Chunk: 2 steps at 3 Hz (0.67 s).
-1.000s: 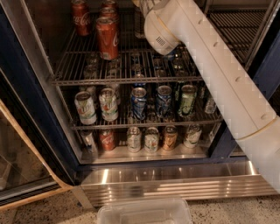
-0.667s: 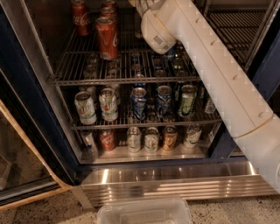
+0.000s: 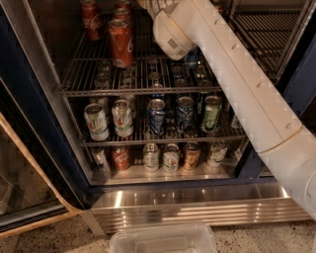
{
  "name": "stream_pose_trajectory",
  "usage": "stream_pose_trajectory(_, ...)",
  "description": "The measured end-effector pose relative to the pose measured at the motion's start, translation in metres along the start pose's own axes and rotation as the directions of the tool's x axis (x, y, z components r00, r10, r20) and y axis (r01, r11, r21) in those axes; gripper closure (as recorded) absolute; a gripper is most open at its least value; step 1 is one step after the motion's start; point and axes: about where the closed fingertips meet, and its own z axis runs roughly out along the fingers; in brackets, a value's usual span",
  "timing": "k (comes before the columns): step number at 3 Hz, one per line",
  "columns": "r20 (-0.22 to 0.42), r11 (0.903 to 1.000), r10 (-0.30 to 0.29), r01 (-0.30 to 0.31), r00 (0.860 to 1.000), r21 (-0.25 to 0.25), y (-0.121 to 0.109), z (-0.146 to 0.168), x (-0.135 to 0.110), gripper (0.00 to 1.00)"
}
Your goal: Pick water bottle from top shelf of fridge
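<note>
Water bottle cannot be seen; the arm (image 3: pixel 237 94) covers the right of the top shelf (image 3: pixel 89 74). The gripper (image 3: pixel 147 4) sits at the upper edge, above that shelf inside the fridge (image 3: pixel 197 205), mostly cut off; open or closed cannot be told. A red can (image 3: pixel 121 42) stands just left of and below it.

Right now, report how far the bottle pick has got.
Done: the fridge stands open and the arm reaches in over the top shelf, beside the cola cans. In hand: taking out the bottle, most likely grasped already; the gripper is past the picture's top edge, out of view. Left: getting the bottle, which does not show, clear of the fridge.
</note>
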Motion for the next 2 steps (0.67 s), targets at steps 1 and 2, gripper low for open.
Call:
stream_pose_trajectory(1,-0.017,1.0000,-0.010,0.010,1.000,0.000,0.0021,0.0043,0.0059,0.36)
stream_pose_trajectory(2,-0.038,0.9997,-0.020,0.020,0.999,0.011,0.0006,0.0094,0.0142,0.36)
